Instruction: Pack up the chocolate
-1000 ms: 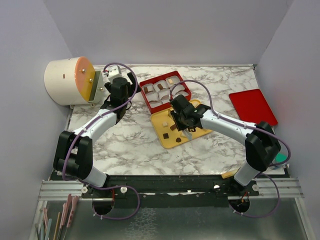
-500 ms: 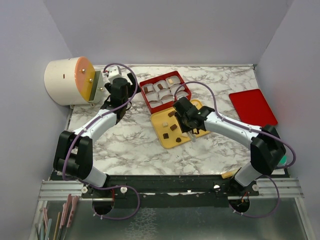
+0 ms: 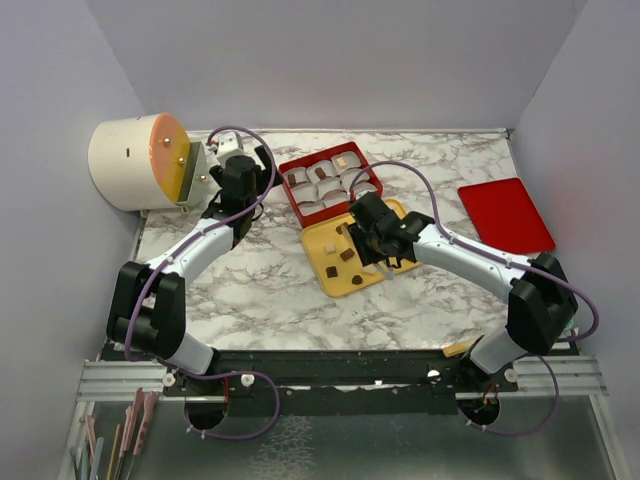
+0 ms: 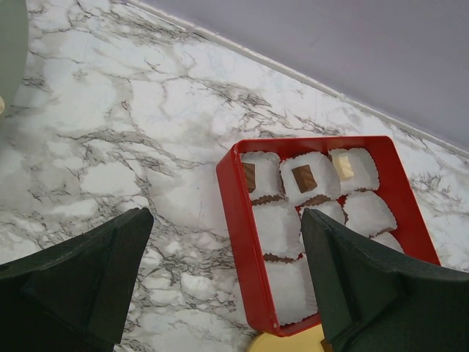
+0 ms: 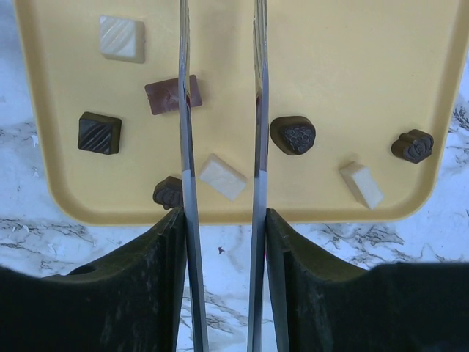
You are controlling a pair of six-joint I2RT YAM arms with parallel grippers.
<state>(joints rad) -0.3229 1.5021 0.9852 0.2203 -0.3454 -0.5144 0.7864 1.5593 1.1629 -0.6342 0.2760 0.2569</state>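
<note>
**Over the yellow tray: right gripper parted, nothing clamped**

Above the yellow tray (image 5: 352, 44) you see the right gripper (image 5: 220, 22) w/ its two thin blades standing apart. A cream oblong (image 5: 223, 177) lies on the tray btw. them, touching neither. The loose chocolate (image 5: 293, 135) is scattered on this tray:

- a cream square (image 5: 122, 38);
- a brown piece (image 5: 174, 94), partly hidden behind one blade;
- a ridged dark square (image 5: 100, 133);
- dark round pcs, one (image 5: 412, 145) near the tray's edge;
- a second cream block (image 5: 361, 185).

The tray lies on the marble table (image 4: 110, 147), just beside the red box (image 4: 242, 249). The box holds white paper cups (image 4: 282, 227). Three cups along one side each carry a piece: two brown (image 4: 304, 178), one cream (image 4: 343, 167).

The left gripper (image 4: 227, 216) hangs over the table at the box's edge, fingers wide apart & empty.

A flat red lid (image 3: 505, 213) lies well apart from the box, on the table's right side.
</note>
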